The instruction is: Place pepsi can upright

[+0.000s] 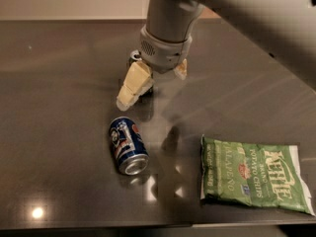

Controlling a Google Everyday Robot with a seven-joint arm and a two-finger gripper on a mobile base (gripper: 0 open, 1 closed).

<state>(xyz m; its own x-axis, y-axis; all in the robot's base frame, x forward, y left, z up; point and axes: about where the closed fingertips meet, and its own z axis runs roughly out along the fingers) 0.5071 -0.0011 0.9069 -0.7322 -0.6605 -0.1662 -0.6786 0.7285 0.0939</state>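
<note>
The pepsi can [128,144] is dark blue with a red-and-white logo. It lies on its side on the dark table [59,107], its silver end facing the front. My gripper [152,89] hangs just behind and above the can, not touching it. Its cream fingers [132,87] are spread apart and hold nothing.
A green soda can [134,56] stands behind the gripper and is mostly hidden by it. A green bag of potato chips [254,179] lies flat at the front right. The table's front edge runs along the bottom of the view.
</note>
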